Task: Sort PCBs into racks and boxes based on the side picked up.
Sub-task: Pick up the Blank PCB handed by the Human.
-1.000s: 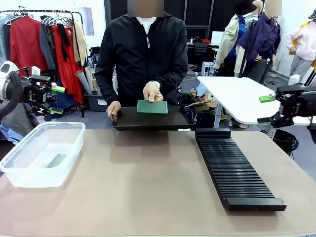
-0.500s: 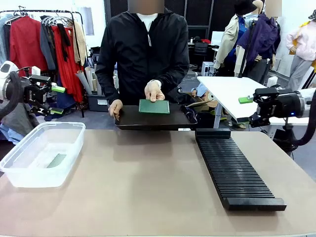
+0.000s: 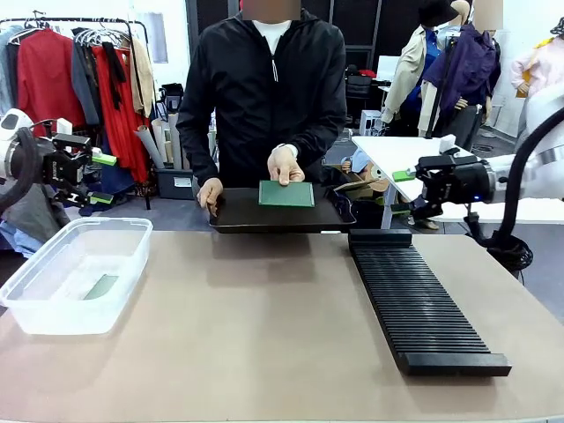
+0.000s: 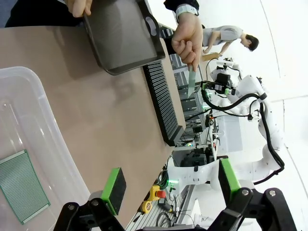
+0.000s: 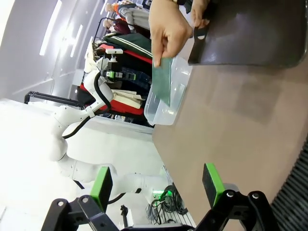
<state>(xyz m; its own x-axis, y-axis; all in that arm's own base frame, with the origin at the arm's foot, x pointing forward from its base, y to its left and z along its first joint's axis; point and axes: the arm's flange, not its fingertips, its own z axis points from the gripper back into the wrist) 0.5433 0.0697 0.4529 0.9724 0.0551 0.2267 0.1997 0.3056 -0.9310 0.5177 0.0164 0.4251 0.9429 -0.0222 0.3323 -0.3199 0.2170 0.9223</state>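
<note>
both grippers gaped empty; your right gripper (image 3: 407, 192) stood nearer the pcb (image 3: 286, 194) the hand (image 3: 284, 164) held over the tray (image 3: 238, 218).

Likely a lab, hung clothes (image 3: 44, 79), white worktable (image 3: 381, 150)

a tan worktop (image 3: 264, 335) stretches across the foreground. at its far edge is a smooth, shallow black tray (image 3: 256, 218) with a handle cut-out at its end. behind it stands a person in a black zip jacket (image 3: 256, 97). farther back on the left, a clothes rail (image 3: 62, 21) carries red garments (image 3: 44, 75) and grey ones; to the right stands a white table (image 3: 383, 152).
</note>
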